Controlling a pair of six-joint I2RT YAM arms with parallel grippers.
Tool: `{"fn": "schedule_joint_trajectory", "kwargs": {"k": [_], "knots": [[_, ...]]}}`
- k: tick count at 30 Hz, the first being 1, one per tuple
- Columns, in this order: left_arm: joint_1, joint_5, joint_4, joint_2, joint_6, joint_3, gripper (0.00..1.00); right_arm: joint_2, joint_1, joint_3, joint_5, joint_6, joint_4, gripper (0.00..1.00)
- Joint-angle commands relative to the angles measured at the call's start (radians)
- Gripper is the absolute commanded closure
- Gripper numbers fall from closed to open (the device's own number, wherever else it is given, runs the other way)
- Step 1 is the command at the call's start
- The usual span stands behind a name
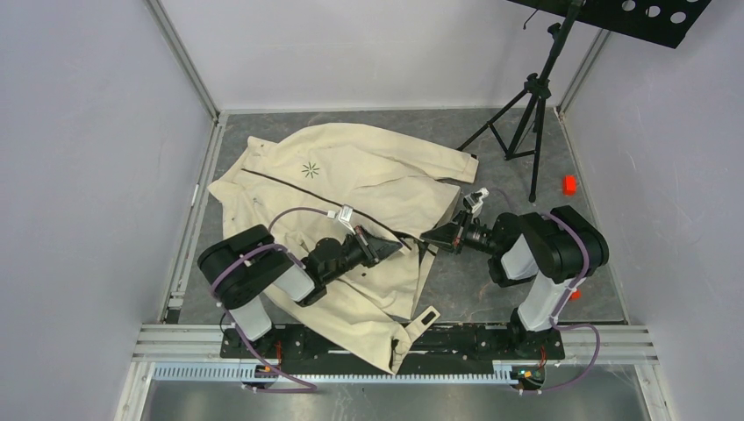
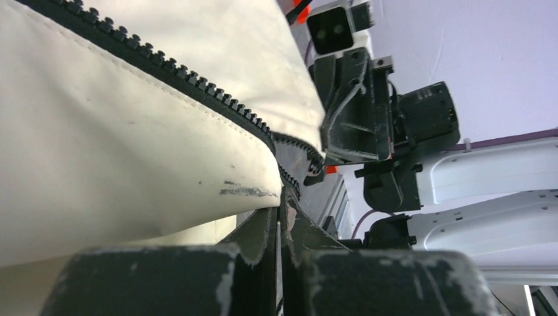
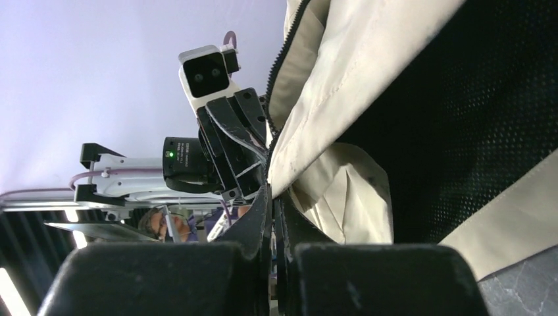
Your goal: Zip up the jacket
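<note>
- The large, soft, cream fabric jacket (image 1: 351, 171) lies spread on the grey worktop (image 1: 500, 289); its collar is toward the far left and its hem toward the right gripper; a dark zipper (image 1: 289, 186) runs diagonally down the front to where the two grippers meet.
- The left gripper (image 1: 392, 248) has its fingers pressed together on the jacket's front edge, right by the black zipper teeth (image 2: 184, 72); the right gripper (image 1: 432, 239) is clamped on the cream edge of the lower front, where dark mesh lining shows in its wrist view; the two grippers face each other, close together.
- Whether the teeth are meshed along the line cannot be told; no slider can be made out.
- The jacket will likely handle as light and limp; it would fold, sag and slide on the worktop rather than keep a shape, so the zipper line probably needs to be held taut.
- The best holds seem to be the hemmed edges just beside the teeth, where stitching stiffens the cloth; the slider pull, once found, would be small and easy to lose.
- A black tripod stand (image 1: 532, 105) and a small red block (image 1: 569, 183) sit well apart at the far right.
</note>
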Motion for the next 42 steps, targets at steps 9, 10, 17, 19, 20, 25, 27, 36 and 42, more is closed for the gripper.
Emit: {"fn": "schedule_joint_trajectory", "kwargs": {"k": [9, 10, 17, 19, 20, 25, 27, 36, 42], "knots": [[0.004, -0.079, 0.256, 0.117, -0.041, 0.02, 0.98, 0.021, 0.005, -0.012, -0.021, 0.027, 0.243, 1.0], [0.004, -0.08, 0.256, 0.119, -0.043, 0.02, 0.98, 0.023, 0.007, -0.013, -0.02, 0.026, 0.243, 1.0], [0.003, -0.079, 0.257, 0.124, -0.051, 0.034, 0.98, 0.067, 0.008, -0.019, -0.01, 0.06, 0.33, 1.0], [0.003, -0.076, 0.256, 0.132, -0.056, 0.039, 0.98, 0.083, 0.008, -0.019, -0.007, 0.092, 0.382, 1.0], [0.003, -0.074, 0.256, 0.134, -0.056, 0.04, 0.98, 0.087, 0.008, -0.019, -0.007, 0.105, 0.401, 1.0], [0.003, -0.083, 0.256, 0.13, -0.056, 0.033, 0.98, 0.095, 0.007, -0.02, -0.004, 0.129, 0.438, 1.0], [0.003, -0.092, 0.257, 0.127, -0.058, 0.022, 0.98, 0.095, 0.004, -0.019, -0.003, 0.143, 0.455, 1.0], [0.003, -0.107, 0.256, 0.152, -0.093, 0.01, 0.98, 0.084, 0.004, -0.014, -0.002, 0.163, 0.478, 1.0], [0.003, -0.11, 0.249, 0.15, -0.091, 0.012, 0.98, 0.083, 0.005, -0.013, -0.001, 0.163, 0.482, 1.0]]}}
